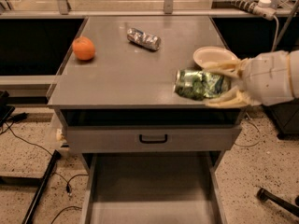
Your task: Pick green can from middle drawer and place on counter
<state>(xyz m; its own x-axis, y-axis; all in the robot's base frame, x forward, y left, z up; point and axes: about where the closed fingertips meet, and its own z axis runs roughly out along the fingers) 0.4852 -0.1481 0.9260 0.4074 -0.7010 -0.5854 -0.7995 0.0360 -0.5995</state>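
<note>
Ops: hand [208, 84] status, what is it doing?

Bench: hand is reaching in from the 3 o'clock side of the counter [126, 76]. It is sitting over the front-right area, roughly 4 o'clock from counter centre. Fingers [224, 68] are clamping the green can [198, 84], one above and one below.

Ops: how is the can sitting?

Bench: green can is lying sideways in the grasp, one end pointing toward 9 o'clock. It is overlapping the counter's front edge zone. Cannot tell whether it is touching the surface or hanging just above it.

Ops: middle drawer?

Bench: middle drawer [149, 195] is standing pulled out at 6 o'clock, low in the camera view. Drawer front [117, 139] with the black loop handle is sitting between it and the counter edge.

Ops: what else is sharing the top?

Bench: orange [83, 48] is sitting at 10 o'clock. Silver can [144, 38] is lying on its side at 12. Pale bowl [212, 55] is sitting at 2 o'clock, just behind the hand.
</note>
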